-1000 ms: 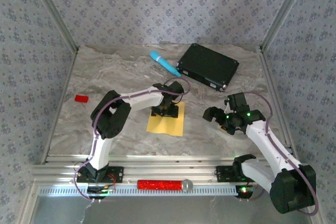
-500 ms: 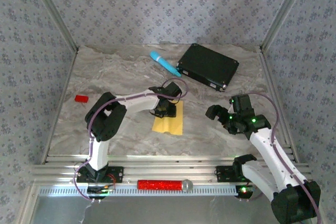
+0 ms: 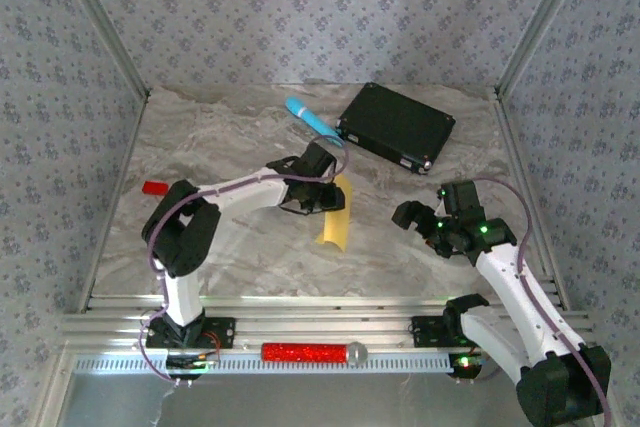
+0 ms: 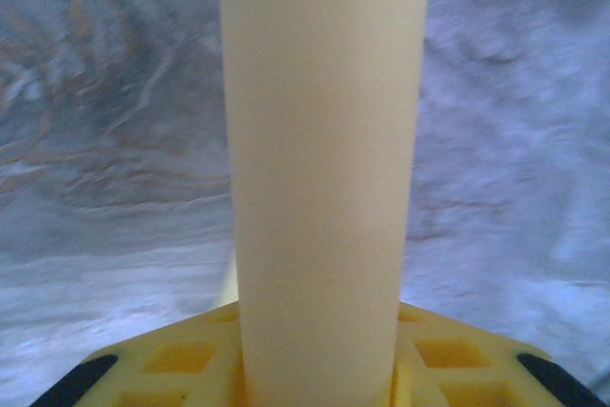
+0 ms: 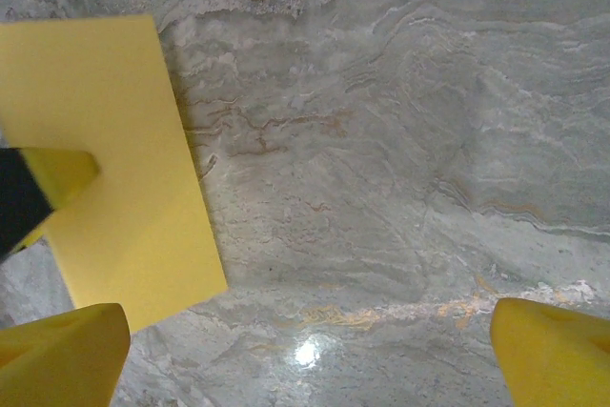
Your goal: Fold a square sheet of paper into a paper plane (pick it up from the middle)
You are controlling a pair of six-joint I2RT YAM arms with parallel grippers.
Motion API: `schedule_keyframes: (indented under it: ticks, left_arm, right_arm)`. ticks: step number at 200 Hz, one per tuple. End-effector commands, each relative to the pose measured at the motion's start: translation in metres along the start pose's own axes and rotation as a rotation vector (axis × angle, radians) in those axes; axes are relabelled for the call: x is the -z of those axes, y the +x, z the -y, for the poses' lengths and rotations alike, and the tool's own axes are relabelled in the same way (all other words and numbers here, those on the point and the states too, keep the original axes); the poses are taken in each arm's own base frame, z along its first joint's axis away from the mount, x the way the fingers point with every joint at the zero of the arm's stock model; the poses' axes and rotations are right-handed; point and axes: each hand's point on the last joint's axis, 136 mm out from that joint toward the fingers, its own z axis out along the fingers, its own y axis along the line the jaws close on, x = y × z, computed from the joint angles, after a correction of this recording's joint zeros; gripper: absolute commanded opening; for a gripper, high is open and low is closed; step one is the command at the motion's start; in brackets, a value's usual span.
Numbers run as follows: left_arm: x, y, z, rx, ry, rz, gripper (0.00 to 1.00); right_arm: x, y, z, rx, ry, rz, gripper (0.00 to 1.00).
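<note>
Clamped shut on the square sheet of paper [image 3: 338, 219]: left gripper [image 3: 312, 195]. From the left wrist, pinched between the yellow fingers [image 4: 172, 369], paper running straight up mid-frame as a pale curled strip. Held off the table [image 3: 230, 137] near its centre, hanging from the jaws toward the near edge, bowed not flat. Can't tell whether the lower edge touches the marble. From the right wrist, same sheet at the left of frame, yellow-orange, with one black-and-yellow finger of the left gripper across its left edge.

Spread wide, nothing between: right gripper [image 3: 420, 227]. Yellow fingertips [image 5: 57, 350] in the two bottom corners of the right wrist view, bare marble between them. Over the right side of the table, closer to the near edge than the far one, well apart from the sheet, pointed roughly toward it.

Farther out: black flat box [image 3: 395, 127] toward the far right corner, lying at an angle. Light-blue cylinder [image 3: 312, 119] just beside the box's left end, near the far edge. Small red block [image 3: 153, 188] by the left edge, just beside the left arm's elbow.
</note>
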Motion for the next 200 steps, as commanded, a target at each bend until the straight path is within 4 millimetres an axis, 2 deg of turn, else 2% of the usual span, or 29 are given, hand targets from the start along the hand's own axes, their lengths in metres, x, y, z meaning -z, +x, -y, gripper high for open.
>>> schedule_keyframes:
  ticks: [1, 21, 31, 51, 65, 129, 150, 200]
  left_arm:
    - [0.017, -0.005, 0.04, 0.038, 0.23, -0.017, 0.35]
    - [0.02, -0.009, 0.047, 0.091, 0.344, -0.019, 0.36]
    - [0.018, -0.009, 0.047, 0.122, 0.391, -0.03, 0.36]
    - [0.008, -0.007, 0.038, 0.172, 0.423, -0.054, 0.36]
    - [0.001, -0.004, 0.031, 0.201, 0.424, -0.066, 0.36]
    - [-0.025, 0.011, -0.005, 0.298, 0.367, -0.089, 0.37]
    - [-0.029, 0.015, -0.017, 0.315, 0.341, -0.093, 0.38]
    - [-0.031, 0.022, -0.037, 0.295, 0.243, -0.109, 0.41]
  right_arm:
    - [0.008, -0.007, -0.009, -0.008, -0.028, 0.025, 0.99]
    - [0.013, -0.015, -0.012, -0.035, -0.029, 0.083, 0.99]
    - [0.017, -0.019, -0.022, -0.004, -0.071, 0.124, 0.99]
    - [0.023, -0.017, -0.05, 0.12, -0.223, 0.147, 0.99]
    - [0.021, -0.013, -0.055, 0.132, -0.273, 0.137, 0.99]
    - [-0.002, 0.003, -0.046, 0.128, -0.222, 0.005, 0.93]
    - [-0.005, 0.004, -0.047, 0.135, -0.222, -0.011, 0.89]
    - [-0.012, 0.007, -0.043, 0.12, -0.209, -0.027, 0.89]
